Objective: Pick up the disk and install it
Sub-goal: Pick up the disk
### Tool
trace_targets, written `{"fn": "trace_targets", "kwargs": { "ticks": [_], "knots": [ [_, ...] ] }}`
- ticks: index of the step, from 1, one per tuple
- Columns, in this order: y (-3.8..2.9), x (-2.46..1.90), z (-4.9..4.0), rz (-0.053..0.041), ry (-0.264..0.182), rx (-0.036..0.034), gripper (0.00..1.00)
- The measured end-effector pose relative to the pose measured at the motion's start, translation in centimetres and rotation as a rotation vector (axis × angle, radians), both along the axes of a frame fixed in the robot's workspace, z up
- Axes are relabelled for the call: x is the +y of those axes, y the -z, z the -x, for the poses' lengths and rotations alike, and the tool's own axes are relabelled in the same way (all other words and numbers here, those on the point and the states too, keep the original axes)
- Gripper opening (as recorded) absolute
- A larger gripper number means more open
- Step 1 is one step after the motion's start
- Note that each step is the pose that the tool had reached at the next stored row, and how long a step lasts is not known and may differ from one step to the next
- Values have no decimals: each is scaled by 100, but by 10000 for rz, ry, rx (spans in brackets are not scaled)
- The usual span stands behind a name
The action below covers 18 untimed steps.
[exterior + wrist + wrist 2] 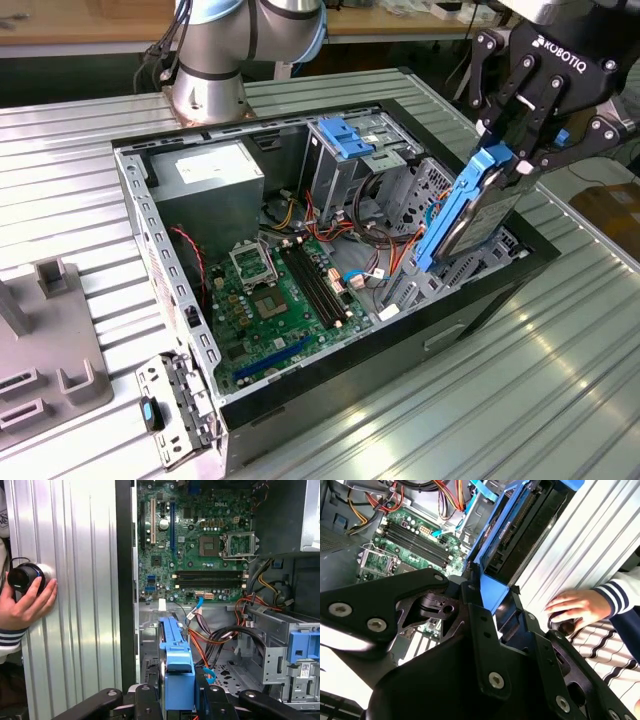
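- Black, angular gripper (pixel 510 160) clamped firmly on the upper end of the disk (pixel 468 215).
- Held on edge and tilted, over the open computer case (pixel 140 215), just above the grey drive bay (pixel 425 185).
- Step in hand, by the look of it: bringing the drive in for install, not yet seated.
- Probably calls for blue rails squared to the bay's slot.
- Smooth blue plastic framing flat silver metal; green motherboard (pixel 280 300) below; ribbed metal table (pixel 560 380) all around.

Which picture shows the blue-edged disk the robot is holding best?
The exterior view: the disk hangs tilted over the open computer case, its side showing, the gripper clamping its top. Both wrist views show its blue-railed edge end-on.
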<state>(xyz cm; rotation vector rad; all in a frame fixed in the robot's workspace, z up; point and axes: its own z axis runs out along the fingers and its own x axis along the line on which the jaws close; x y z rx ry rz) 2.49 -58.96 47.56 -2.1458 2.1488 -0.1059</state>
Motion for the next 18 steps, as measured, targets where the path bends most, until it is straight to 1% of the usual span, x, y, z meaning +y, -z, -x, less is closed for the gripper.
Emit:
{"fn": "trace_targets", "kwargs": {
  "ticks": [3, 4, 6, 8, 10, 11, 13, 14, 15, 16, 17, 18],
  "knots": [
    [2, 7, 4, -7, -1, 0, 36],
    [3, 15, 4, -26, 0, 0, 36],
    [3, 53, 4, -83, 0, 0, 36],
    [3, 76, 4, -93, -1, 0, 36],
    [4, 130, 5, -95, 0, 0, 36],
    [4, 145, 4, -96, 0, 0, 36],
    [3, 202, 4, -113, 0, 1, 36],
    [3, 217, 4, -129, -1, 1, 36],
    [3, 242, 3, -264, -2, 1, 36],
    [4, 249, 4, -340, -2, 0, 36],
    [4, 258, 4, -442, -1, 0, 36],
    [3, 272, 5, -586, 0, 0, 36]
  ]
}}
